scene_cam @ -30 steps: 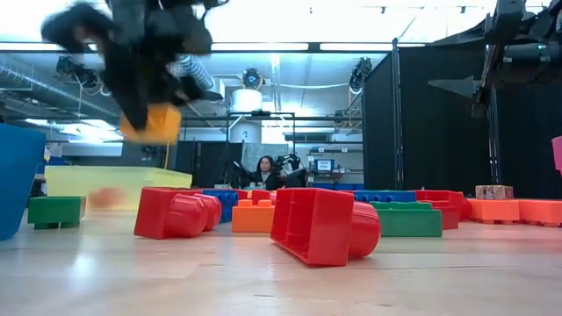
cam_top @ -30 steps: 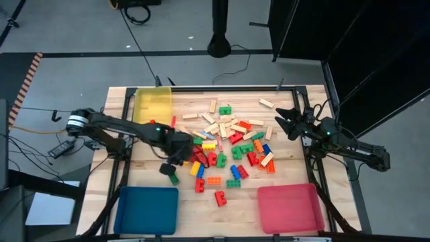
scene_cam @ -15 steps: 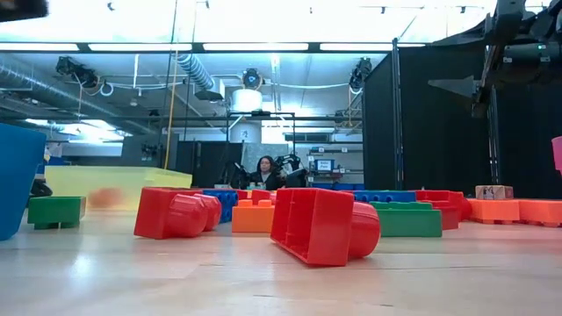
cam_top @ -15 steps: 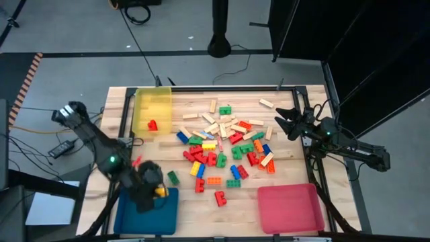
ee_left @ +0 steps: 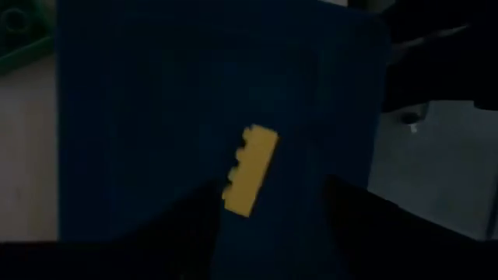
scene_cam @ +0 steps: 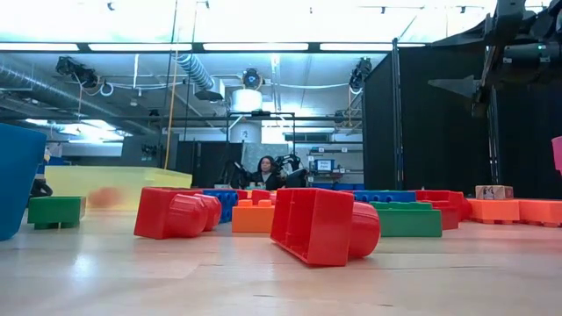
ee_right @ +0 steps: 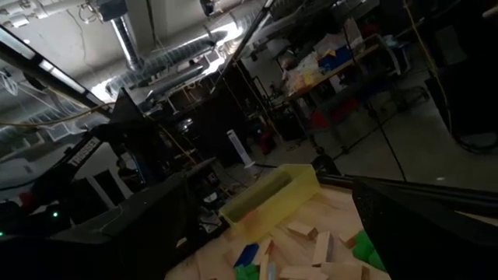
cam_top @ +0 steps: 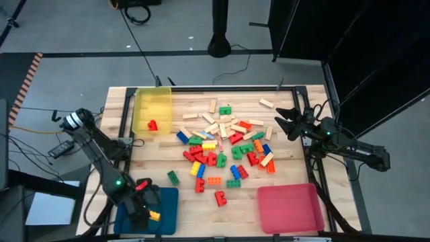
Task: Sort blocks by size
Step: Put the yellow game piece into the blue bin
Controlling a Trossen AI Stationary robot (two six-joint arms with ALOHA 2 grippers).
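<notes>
The blocks [cam_top: 222, 148] lie in a loose heap mid-table: studded bricks in red, green, blue, yellow and orange, with pale wooden bars at the far side. One yellow brick [ee_left: 250, 169] lies flat on the floor of the blue tray [cam_top: 168, 202] at the near left. My left gripper [cam_top: 146, 210] hangs open over that tray, a finger on either side of the brick's near end [ee_left: 272, 194]. My right gripper [cam_top: 285, 123] waits open above the table's right side. A red brick [cam_top: 152, 125] sits in the yellow tray [cam_top: 153, 104].
A pink tray [cam_top: 289, 205] stands at the near right. A green brick [cam_top: 173, 177] lies alone just beyond the blue tray. In the low view, large red bricks [scene_cam: 325, 224] stand close in front, and the blue tray's wall [scene_cam: 13, 175] shows at the left.
My left gripper has swung from the heap's left side toward the table's near-left corner, carrying the yellow brick over the blue tray. The brick now lies on the tray's floor, below the gripper.
</notes>
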